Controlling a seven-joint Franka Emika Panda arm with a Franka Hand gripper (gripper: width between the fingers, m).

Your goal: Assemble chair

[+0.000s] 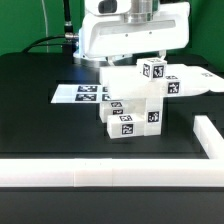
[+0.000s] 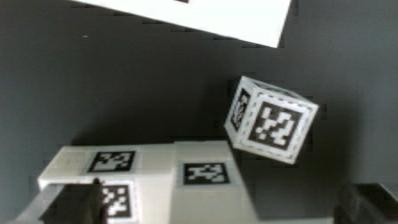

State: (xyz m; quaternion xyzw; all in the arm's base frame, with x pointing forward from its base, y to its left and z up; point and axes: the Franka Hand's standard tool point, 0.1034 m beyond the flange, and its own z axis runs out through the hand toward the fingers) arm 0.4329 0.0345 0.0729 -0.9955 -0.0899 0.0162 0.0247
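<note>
The chair (image 1: 138,100) stands near the middle of the black worktop (image 1: 30,100), a stack of chunky glossy white blocks with square black-and-white tags on their faces. Its lower blocks sit flush on the worktop; a tagged piece rises at the top, and a flatter white piece (image 1: 195,80) reaches toward the exterior view's right. In the wrist view one tagged block (image 2: 270,117) stands tilted above two flat tagged faces.

The pincer (image 2: 228,205) hangs over the stack with its jaws spread wide and nothing between them; its dark fingertips (image 2: 68,203) show blurred at either side. The arm's white body (image 1: 125,35) sits just above the chair.

The marker board (image 1: 82,93), thin and flat, lies just beside the chair at the exterior view's left. A long low white rail (image 1: 110,171) edges the near side and turns a corner at the exterior view's right. Bare matte worktop lies between chair and rail, and more toward the left.
</note>
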